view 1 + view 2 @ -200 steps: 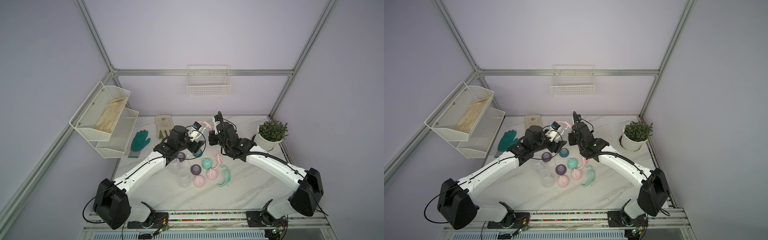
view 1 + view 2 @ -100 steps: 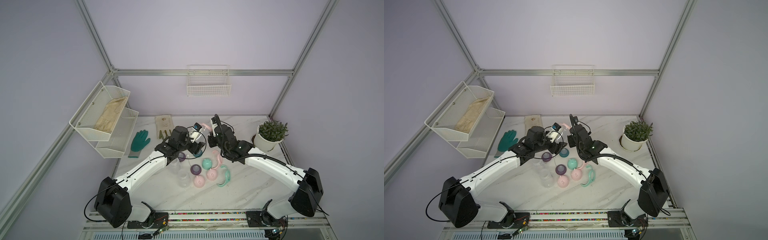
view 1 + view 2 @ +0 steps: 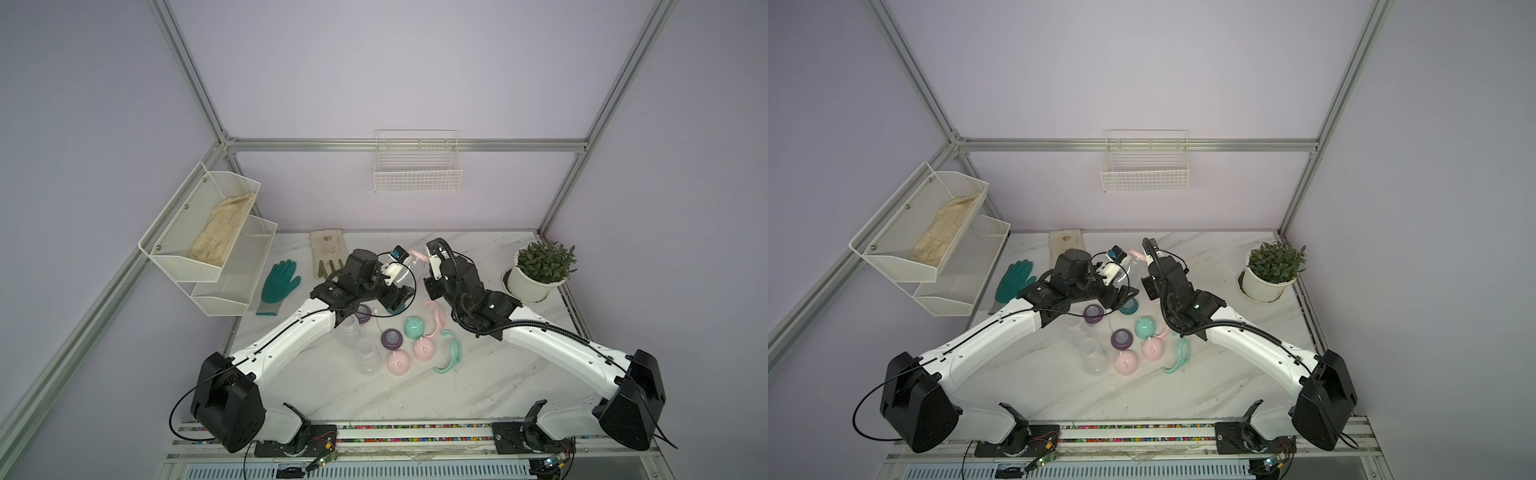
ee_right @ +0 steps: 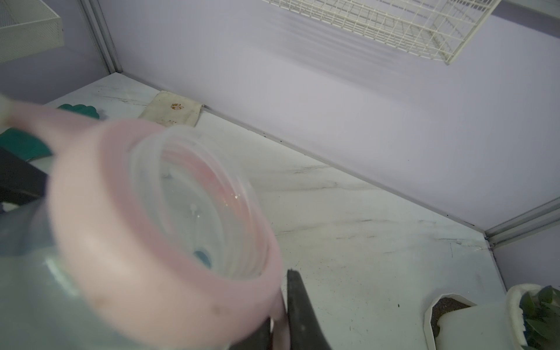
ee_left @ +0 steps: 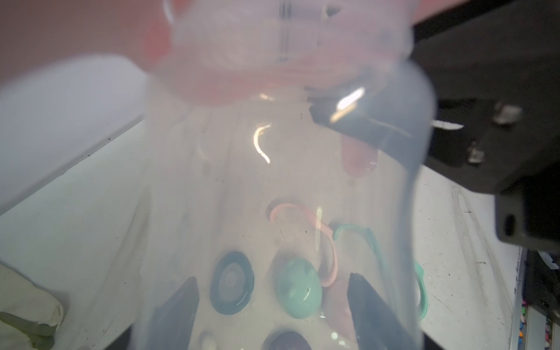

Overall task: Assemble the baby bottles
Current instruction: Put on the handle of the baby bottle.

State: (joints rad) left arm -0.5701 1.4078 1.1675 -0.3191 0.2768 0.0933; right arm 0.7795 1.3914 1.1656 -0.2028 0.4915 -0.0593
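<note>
Fingers (image 5: 369,312) of left gripper (image 5: 272,281) clenched on clear squat plastic bottle (image 5: 272,169); right gripper (image 4: 278,333) pinching pink two-handled ring (image 4: 136,272) round its neck. Grips unchanged; ring seems seated.

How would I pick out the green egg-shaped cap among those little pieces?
On the marble table, look at the cluster of small parts between the two robot arms. The mint dome cap stands beside a purple collar, just behind two pink dome caps. It is the only green dome: the other caps of that shape are pink.
</note>
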